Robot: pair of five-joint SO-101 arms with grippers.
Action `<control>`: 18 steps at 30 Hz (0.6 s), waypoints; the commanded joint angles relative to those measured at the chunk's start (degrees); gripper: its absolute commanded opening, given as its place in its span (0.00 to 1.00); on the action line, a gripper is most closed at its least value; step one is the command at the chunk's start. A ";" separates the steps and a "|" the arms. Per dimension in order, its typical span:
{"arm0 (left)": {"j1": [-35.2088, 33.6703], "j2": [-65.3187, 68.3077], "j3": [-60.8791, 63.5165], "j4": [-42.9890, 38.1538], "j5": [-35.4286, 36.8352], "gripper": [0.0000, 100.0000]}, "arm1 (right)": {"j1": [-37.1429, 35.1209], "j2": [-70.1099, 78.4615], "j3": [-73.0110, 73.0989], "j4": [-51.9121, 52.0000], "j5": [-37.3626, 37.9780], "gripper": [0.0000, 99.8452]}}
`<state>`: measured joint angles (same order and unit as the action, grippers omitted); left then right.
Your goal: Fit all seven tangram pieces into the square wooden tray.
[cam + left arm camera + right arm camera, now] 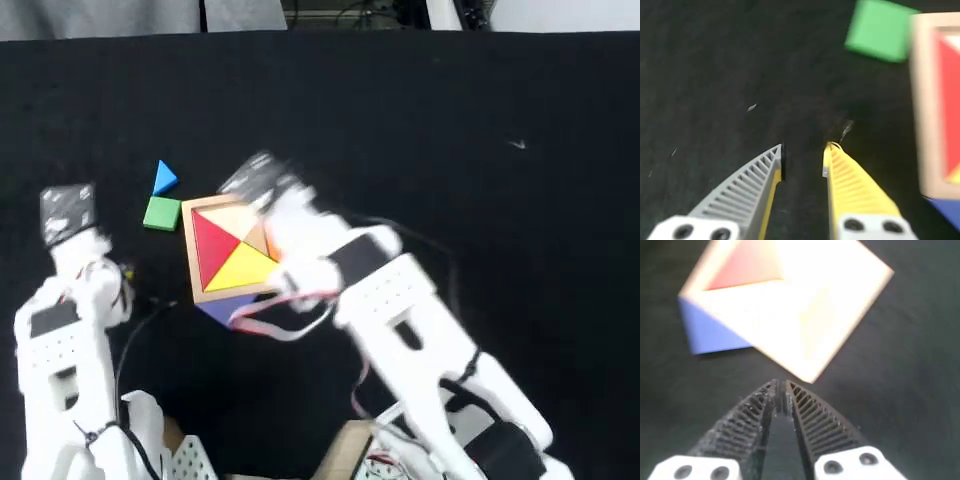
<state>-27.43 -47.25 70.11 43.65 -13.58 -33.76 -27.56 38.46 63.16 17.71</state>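
The square wooden tray [190, 255] holds a red triangle [208, 245], a yellow triangle [245, 268] and orange pieces [238, 216]. A purple piece [222, 309] lies against the tray's front edge. A green square [161, 213] and a small blue triangle [164, 178] lie just left of the tray. My left gripper [804, 149] is open and empty over bare cloth, with the green square [877, 30] ahead and the tray [924, 100] beside it. My right gripper [782, 386] is shut and empty, just off a corner of the tray [810, 360], with the purple piece [710, 332] off to one side.
Black cloth covers the whole table [480, 150], with wide free room to the right and behind the tray. The right arm [400, 300] hangs over the tray's right side and hides part of it. The left arm [60, 340] stands at the front left.
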 commanded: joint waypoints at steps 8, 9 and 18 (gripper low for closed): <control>-22.02 -16.00 12.00 -2.29 8.70 0.15 | -21.19 21.32 -17.27 0.18 1.93 0.01; -22.73 -17.05 12.97 -2.37 8.70 0.15 | -21.89 24.22 -19.03 0.18 1.93 0.01; -24.75 -21.80 16.84 -2.37 7.65 0.15 | -22.68 39.96 -29.93 -2.55 2.20 0.01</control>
<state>-51.60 -67.12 86.99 41.19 -5.67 -55.65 9.80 14.81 61.49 19.21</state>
